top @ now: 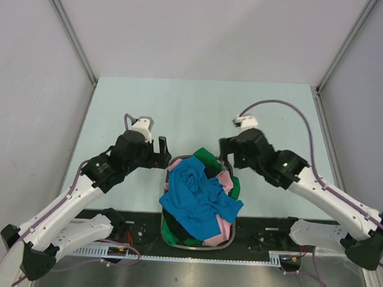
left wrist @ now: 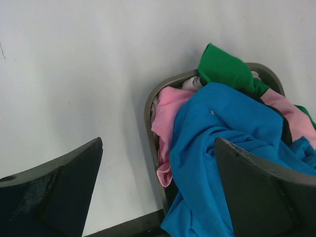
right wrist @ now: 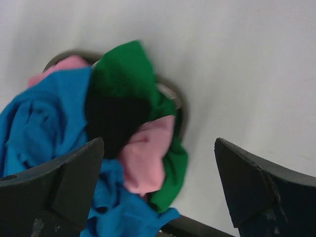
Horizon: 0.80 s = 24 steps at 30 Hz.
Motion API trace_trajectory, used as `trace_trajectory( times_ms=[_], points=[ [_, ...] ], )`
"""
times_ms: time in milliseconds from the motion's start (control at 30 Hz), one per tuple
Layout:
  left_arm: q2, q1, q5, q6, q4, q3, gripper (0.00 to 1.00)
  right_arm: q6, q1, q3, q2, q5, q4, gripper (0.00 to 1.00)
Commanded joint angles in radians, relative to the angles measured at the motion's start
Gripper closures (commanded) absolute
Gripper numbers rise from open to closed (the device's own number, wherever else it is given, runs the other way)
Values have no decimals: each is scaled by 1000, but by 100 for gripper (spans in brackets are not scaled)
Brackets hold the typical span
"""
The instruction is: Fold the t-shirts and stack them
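T-shirts (top: 201, 204) heaped unfolded in rounded rectangular grey basket (left wrist: 148, 106) at near edge of table (top: 199, 112). Found left gripper (top: 160, 152) just beside far-left rim, jaws spread wide, nothing held. Showed bright blue shirt (top: 189, 188), soft and crumpled, draped over pink (left wrist: 170, 111), black (right wrist: 116, 121) and green (right wrist: 126, 66) ones. Found right gripper (top: 226, 154) equally wide and empty at far-right rim. Looked like opening step, nothing yet laid out; called next for pinching blue cloth and lifting it clear.

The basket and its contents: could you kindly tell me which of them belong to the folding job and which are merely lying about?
Job: blue t-shirt, pink t-shirt, green t-shirt, black t-shirt.
Just there: grey basket holding them.
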Motion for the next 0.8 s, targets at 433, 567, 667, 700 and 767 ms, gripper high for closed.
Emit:
trace_trajectory(
  times_ms=[433,567,667,700,767],
  points=[
    [-78,2,-76,-185,-33,-96,0,18,487,29,344,71,56,0],
    [-93,3,-82,-191,-39,-110,1,33,518,37,379,105,46,37],
    [-98,3,-83,-192,-39,-115,1,49,523,47,391,146,26,91],
    [-96,3,-82,-194,-38,-115,1,52,524,52,394,159,10,100],
    [-98,3,-80,-194,-38,-115,1,59,523,70,393,217,3,100]
  ],
)
